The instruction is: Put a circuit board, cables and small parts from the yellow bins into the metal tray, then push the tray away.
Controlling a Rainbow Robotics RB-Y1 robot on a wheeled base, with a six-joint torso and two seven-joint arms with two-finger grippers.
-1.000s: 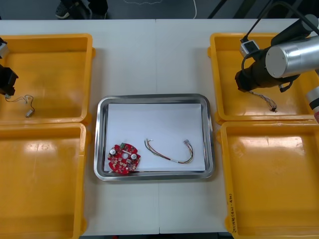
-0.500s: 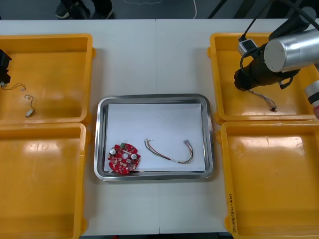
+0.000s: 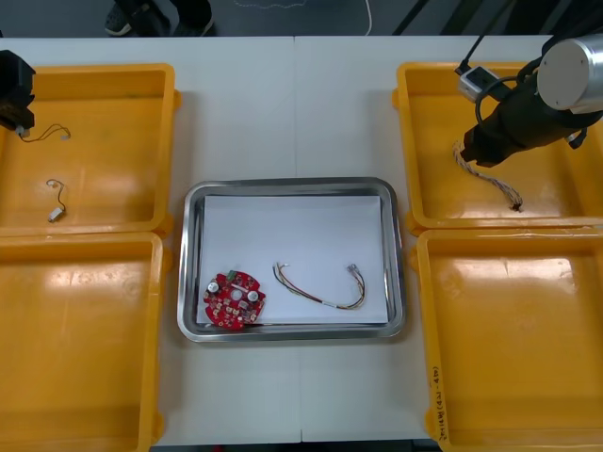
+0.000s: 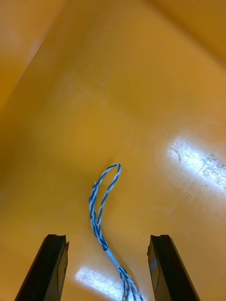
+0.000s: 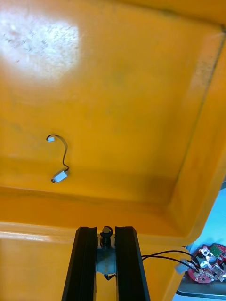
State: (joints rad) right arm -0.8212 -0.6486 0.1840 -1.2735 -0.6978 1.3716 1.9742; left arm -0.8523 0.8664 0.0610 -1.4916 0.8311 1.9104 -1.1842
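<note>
My left gripper (image 3: 19,121) hangs over the far corner of the back left yellow bin (image 3: 113,85), shut on a thin black cable (image 3: 47,133) that dangles beside it. In the left wrist view the fingers (image 5: 87,263) pinch the cable's end, and its wires (image 5: 165,257) trail off to one side. My right gripper (image 3: 473,151) hovers over the back right yellow bin (image 3: 565,202). Its fingers (image 4: 49,268) stand open on either side of a twisted blue and white cable (image 4: 101,202) on the bin floor. The metal tray (image 3: 292,186) holds a red circuit board (image 3: 234,299) and a red and yellow cable (image 3: 320,287).
A second black cable (image 3: 57,201) with a small connector lies on the back left bin's floor. The two front yellow bins (image 3: 75,348) (image 3: 518,348) show bare floors. White table runs between the bins, beyond and in front of the tray.
My left gripper has risen and moved toward the bin's far corner with the black cable. The right gripper's fingers opened and it shifted a little right over the twisted cable.
</note>
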